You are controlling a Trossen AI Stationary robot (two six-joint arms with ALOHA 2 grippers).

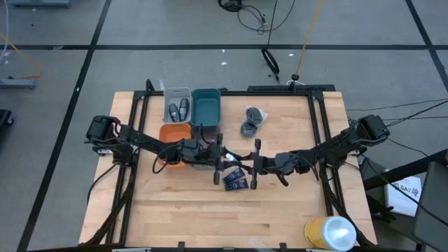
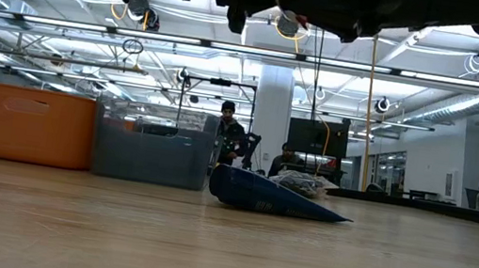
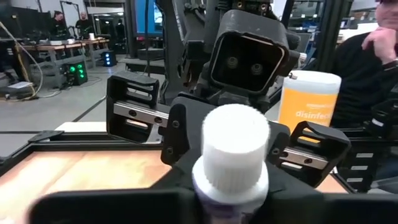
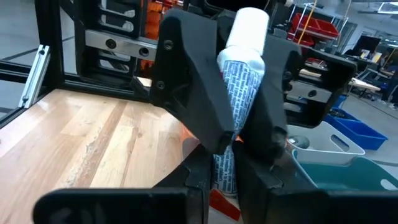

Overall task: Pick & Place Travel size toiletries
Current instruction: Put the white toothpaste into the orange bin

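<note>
1. The two dark arms meet over the middle of the wooden table [image 1: 210,203], each reaching in from its own side.
2. The right tool [image 4: 239,134] is clamped on a white tube [image 4: 241,68] with a blue pattern on its body. Its two fingers press on both sides of the tube, and the white cap points away from the right wrist.
3. The left tool [image 1: 220,158] is just beside the right tool [image 1: 253,165]. In the left wrist view the ribbed white cap of the same tube [image 3: 231,155] stands close between the left fingers, which look closed on it, but the contact itself is hidden at the edge of the picture.
4. The tube is so held up in the air between both tools, above the table.
5. Two dark blue packets [image 1: 236,182] lie on the table just under the tools.
6. Two dark grey round puffs [image 1: 251,121] lie near the far edge, well apart from the tools.
7. Two dark grey oval bottles [image 1: 178,110] lie inside the grey bin [image 1: 168,93].
8. The teal bin [image 1: 206,106] stands beside the grey one, and the orange bin [image 1: 175,132] is just before them, partly under the left arm.
9. A big yellow cylinder [image 1: 329,233] with a white end lies at the near right corner.
</note>
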